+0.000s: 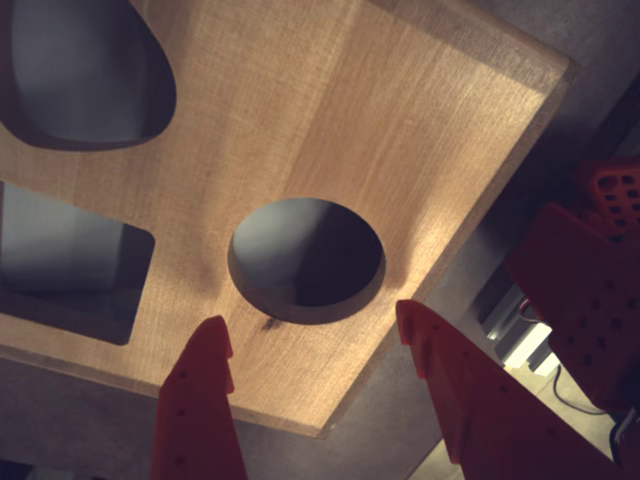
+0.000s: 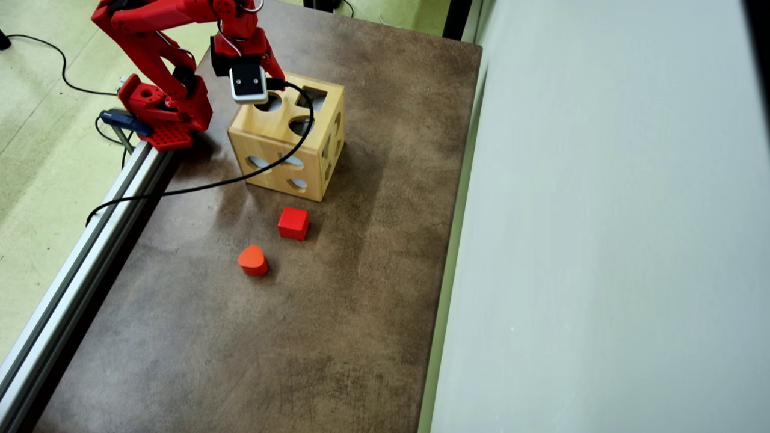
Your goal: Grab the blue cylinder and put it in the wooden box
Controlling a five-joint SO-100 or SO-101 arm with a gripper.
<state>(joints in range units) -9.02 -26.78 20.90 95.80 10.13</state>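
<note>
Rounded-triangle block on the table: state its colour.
Orange-red; the rounded-triangle block shows best in the overhead view.

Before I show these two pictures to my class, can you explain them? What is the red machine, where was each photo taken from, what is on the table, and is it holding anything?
The red machine is a small robot arm with a two-finger gripper. One picture looks down from above on the whole table. The other comes from a camera on the arm's wrist, so its two red fingers poke in from the bottom edge. On the table stand a wooden box with shaped holes, a red cube and an orange-red block. The gripper hangs open over the box's round hole and holds nothing. No blue cylinder shows in either picture.
</note>
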